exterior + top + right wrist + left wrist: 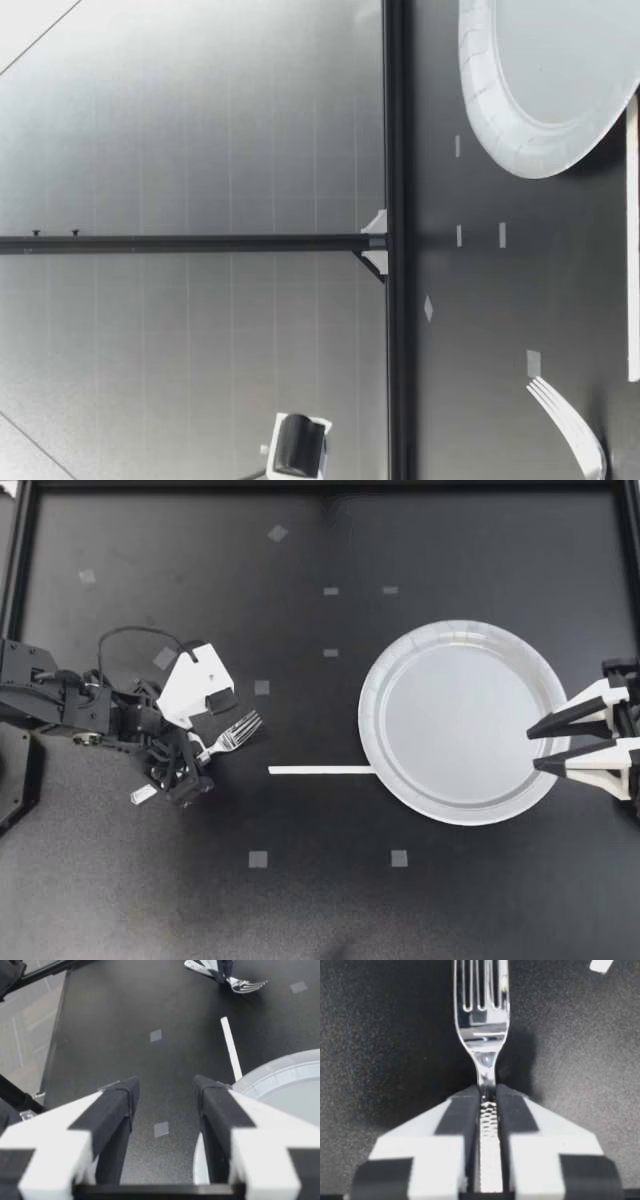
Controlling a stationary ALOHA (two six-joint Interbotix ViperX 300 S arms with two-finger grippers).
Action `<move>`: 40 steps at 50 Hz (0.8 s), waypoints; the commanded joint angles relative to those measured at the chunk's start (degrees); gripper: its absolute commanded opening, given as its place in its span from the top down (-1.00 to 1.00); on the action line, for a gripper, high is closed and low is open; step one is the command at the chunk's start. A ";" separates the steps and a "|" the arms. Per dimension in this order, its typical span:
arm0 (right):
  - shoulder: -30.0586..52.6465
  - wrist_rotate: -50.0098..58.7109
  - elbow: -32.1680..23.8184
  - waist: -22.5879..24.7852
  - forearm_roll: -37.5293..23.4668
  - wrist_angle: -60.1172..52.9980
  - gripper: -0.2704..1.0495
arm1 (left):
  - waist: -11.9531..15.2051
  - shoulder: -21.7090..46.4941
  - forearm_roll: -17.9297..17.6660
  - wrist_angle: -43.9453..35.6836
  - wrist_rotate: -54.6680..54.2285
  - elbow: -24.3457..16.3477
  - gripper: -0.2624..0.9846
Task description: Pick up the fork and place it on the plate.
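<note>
Left hand (197, 755) clamps the fork (236, 731) by its handle, well apart from the plate (370, 718) (right hand (545, 748) hovers open-fingered at its rim), so next I'd lift, carry across, release.

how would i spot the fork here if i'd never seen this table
Start from the big white plate on the black table, then follow the thin white strip across to my left gripper. The fork is clamped by its handle there, tines toward the plate; it is the only shiny metal thing among flat grey tape squares.
</note>
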 commanded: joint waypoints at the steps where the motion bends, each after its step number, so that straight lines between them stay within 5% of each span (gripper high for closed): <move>1: 0.26 0.00 -0.79 0.35 0.00 -1.85 -0.20 | 0.00 -1.58 0.18 0.09 0.18 -1.49 0.52; 20: 2.55 -0.79 -0.53 0.35 -0.09 -6.06 -0.20 | 0.00 -12.48 0.44 6.68 5.71 -12.66 0.52; 40: 9.32 -3.25 0.53 0.26 -0.70 -25.22 -0.20 | 2.37 -14.15 0.62 -37.79 13.80 -14.41 0.52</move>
